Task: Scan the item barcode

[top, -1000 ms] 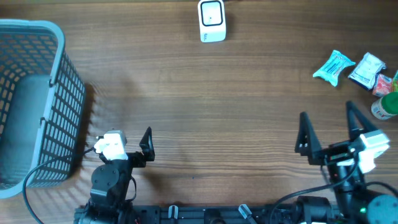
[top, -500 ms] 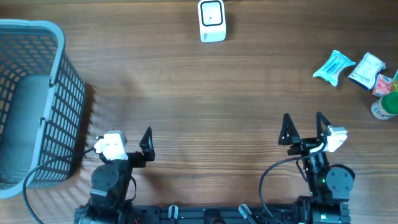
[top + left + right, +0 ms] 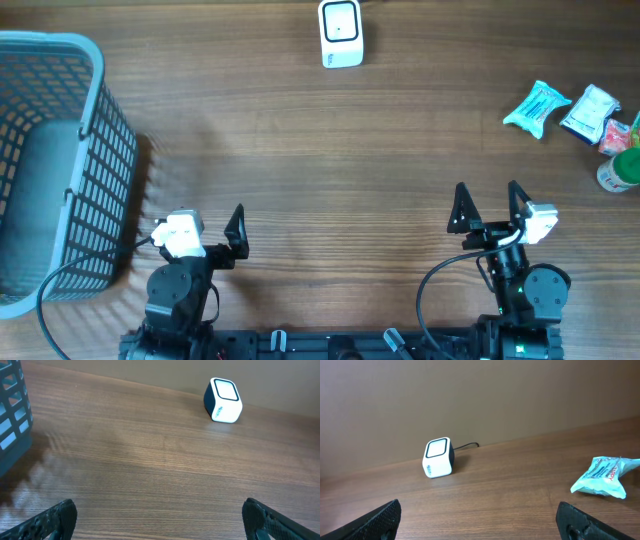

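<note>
Overhead, the far left is taken up by a grey-blue plastic lattice basket (image 3: 105,170), its left side cut off by the frame edge. Just right of it, at the near edge, the left gripper (image 3: 200,235) hovers empty over the brown wooden table (image 3: 330,150). Only one of its black fingers shows from above; the other is hidden beneath the white camera block (image 3: 180,232). The left wrist view shows both tips spread far apart with nothing between them.

In the middle, against the far edge, sits the white cube-shaped barcode scanner with dark sides (image 3: 341,33), its window facing up. Its lead is out of frame overhead, and only a short stretch shows in the right wrist view.

Further right, the right gripper (image 3: 488,205) also stands wide open and holds nothing. The goods lie well apart from both arms at the far right. There is a teal crinkled plastic packet (image 3: 537,107) with a white foil packet (image 3: 590,110) just beside it. Past them are a red-printed wrapper (image 3: 628,133) and a green-capped white container (image 3: 622,170), both cropped by the edge and too small to identify. No barcode is legible on any of them.
</note>
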### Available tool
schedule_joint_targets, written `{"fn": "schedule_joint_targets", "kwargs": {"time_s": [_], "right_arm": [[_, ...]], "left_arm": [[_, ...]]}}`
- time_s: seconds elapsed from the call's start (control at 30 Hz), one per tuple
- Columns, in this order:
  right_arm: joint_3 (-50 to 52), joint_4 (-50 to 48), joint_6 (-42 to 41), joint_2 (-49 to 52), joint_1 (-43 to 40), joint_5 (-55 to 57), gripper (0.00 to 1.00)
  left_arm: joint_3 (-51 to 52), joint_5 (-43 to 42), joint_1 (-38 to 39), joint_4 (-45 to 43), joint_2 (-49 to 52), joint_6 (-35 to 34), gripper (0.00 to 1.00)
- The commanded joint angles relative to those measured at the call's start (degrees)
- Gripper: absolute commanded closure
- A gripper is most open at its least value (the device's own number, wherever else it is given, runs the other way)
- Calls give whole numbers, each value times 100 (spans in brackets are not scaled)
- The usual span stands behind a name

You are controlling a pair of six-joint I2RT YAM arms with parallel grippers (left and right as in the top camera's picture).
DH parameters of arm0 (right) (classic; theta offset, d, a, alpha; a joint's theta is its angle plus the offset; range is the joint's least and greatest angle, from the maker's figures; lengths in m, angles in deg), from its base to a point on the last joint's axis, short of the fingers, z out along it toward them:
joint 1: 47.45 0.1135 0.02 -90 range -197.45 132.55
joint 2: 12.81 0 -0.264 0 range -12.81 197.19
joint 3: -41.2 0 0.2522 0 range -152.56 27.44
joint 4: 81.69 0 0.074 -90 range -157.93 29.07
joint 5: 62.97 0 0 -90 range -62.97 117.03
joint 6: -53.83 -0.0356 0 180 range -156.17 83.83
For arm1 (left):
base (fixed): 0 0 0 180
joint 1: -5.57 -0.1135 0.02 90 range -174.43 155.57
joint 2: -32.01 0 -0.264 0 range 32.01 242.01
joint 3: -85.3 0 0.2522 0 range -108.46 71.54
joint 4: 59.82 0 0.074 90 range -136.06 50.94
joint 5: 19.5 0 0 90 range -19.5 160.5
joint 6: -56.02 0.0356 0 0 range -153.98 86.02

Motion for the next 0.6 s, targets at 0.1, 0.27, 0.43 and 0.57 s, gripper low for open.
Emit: {"fn": "schedule_joint_targets", "kwargs": {"time_s": [0.1, 0.27, 0.43, 0.57], "right_arm": [[7, -26, 114, -76, 17, 120, 0], [7, -26, 116, -76, 17, 120, 0], [7, -26, 116, -76, 17, 120, 0], [7, -26, 116, -76, 17, 120, 0]], "left_arm": [[24, 299, -42, -114, -31, 92, 0], [549, 122, -280, -1703, -39, 94, 0], [614, -358, -345, -1821, -48, 1375, 0], [614, -487, -348, -1801, -48, 1589, 0]]}}
